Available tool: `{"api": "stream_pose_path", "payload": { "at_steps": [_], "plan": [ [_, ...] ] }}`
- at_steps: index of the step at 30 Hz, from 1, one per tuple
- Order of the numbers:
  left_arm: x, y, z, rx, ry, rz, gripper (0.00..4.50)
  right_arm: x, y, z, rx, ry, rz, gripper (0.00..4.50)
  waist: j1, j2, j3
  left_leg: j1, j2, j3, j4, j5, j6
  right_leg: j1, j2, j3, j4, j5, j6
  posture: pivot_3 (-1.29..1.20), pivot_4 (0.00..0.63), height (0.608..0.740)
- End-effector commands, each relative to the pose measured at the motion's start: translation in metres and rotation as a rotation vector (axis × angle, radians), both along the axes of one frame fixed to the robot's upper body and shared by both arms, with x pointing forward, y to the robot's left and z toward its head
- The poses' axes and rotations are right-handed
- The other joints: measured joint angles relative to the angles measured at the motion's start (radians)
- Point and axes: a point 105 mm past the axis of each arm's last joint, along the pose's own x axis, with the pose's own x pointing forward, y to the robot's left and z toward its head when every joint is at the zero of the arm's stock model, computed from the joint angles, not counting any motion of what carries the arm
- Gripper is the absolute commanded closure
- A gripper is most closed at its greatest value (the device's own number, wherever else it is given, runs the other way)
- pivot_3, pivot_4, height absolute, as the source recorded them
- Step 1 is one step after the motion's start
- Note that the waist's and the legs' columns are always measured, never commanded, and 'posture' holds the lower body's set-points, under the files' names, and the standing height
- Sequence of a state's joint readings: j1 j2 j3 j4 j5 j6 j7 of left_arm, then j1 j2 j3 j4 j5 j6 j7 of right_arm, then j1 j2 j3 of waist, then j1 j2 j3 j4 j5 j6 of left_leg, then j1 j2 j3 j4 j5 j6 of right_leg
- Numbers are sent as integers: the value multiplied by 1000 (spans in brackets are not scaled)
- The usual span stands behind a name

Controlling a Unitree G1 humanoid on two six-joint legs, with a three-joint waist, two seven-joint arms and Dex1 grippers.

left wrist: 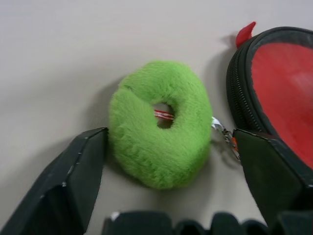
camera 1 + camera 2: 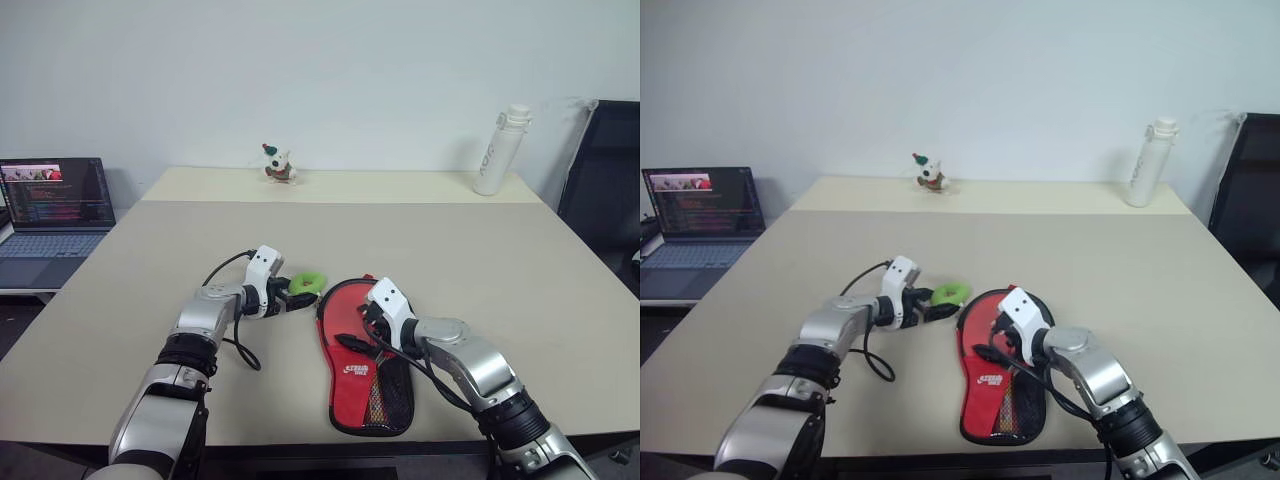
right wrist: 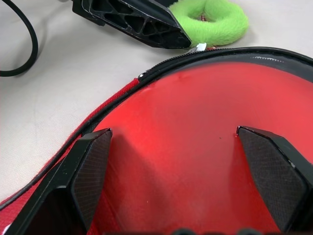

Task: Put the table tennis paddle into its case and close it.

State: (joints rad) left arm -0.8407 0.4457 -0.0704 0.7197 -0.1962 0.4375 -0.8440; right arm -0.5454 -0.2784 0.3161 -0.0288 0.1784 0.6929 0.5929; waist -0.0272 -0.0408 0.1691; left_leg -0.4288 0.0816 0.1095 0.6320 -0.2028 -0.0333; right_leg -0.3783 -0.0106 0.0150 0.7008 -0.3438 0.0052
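The case (image 2: 365, 390) lies flat near the table's front edge, red side up, with its mesh pocket and white logo toward me. A black zip rim (image 3: 161, 68) circles its round far end. Inside the rim is a smooth red face (image 3: 195, 103); I cannot tell whether it is the paddle or the case's cloth. A fluffy green ring (image 2: 308, 282) is clipped to the case's far left edge. My left gripper (image 1: 169, 133) is open with a finger on either side of the ring (image 1: 146, 152). My right gripper (image 3: 173, 129) is open and hovers low over the red face.
A laptop (image 2: 55, 210) stands on a side surface at the far left. A small toy figure (image 2: 279, 165) and a white bottle (image 2: 498, 150) stand at the table's back edge. A black chair (image 2: 605, 190) is on the right. A black cable (image 2: 238, 345) loops from my left wrist.
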Motion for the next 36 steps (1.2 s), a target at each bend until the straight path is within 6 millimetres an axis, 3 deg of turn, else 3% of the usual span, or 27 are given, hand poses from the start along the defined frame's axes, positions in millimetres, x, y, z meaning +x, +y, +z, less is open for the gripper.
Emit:
{"api": "stream_pose_path", "payload": {
  "at_steps": [1, 9, 11, 22, 31, 36],
  "plan": [
    [-4, -14, -7, -8, 22, -49, 1174, 4, 0, 3, 22, 19, -22, 0, 0, 0, 0, 0, 0, 0, 0, 0, 0, 0, 0, 0, 0, 0, 0, 0, 150, 740],
    [-5, -16, -5, 3, 4, -55, 3950, 22, -7, -11, -45, 24, -113, 0, 0, 0, 0, 0, 0, 0, 1, 0, 0, 0, 0, 0, 2, 0, 0, 0, 150, 740],
    [-4, -16, -2, 9, -9, -56, 4430, 23, -8, -18, -61, 47, -122, 0, -1, 0, -1, 0, 0, 0, 2, 0, 0, 0, 0, 0, 3, 0, 0, 0, 150, 740],
    [28, -21, 53, -10, -165, 24, 4476, 6, -6, -56, -146, 162, -91, 0, -1, -1, -1, 2, 0, -2, 12, 0, 1, 3, 0, -1, 13, 0, 0, 0, 150, 740],
    [50, -30, 49, 112, -217, 117, 4476, -6, -10, -83, -198, 238, -80, 0, -4, -2, -3, 10, 0, -1, 10, -2, 2, 8, 0, 1, 13, -1, 1, 0, 150, 740],
    [55, -51, 50, 185, -284, 116, 4476, -16, -4, -96, -216, 272, -53, 0, -4, -5, -9, 11, -1, -1, 10, -2, 2, 9, 0, 1, 13, -1, 1, 0, 150, 740]
  ]
}}
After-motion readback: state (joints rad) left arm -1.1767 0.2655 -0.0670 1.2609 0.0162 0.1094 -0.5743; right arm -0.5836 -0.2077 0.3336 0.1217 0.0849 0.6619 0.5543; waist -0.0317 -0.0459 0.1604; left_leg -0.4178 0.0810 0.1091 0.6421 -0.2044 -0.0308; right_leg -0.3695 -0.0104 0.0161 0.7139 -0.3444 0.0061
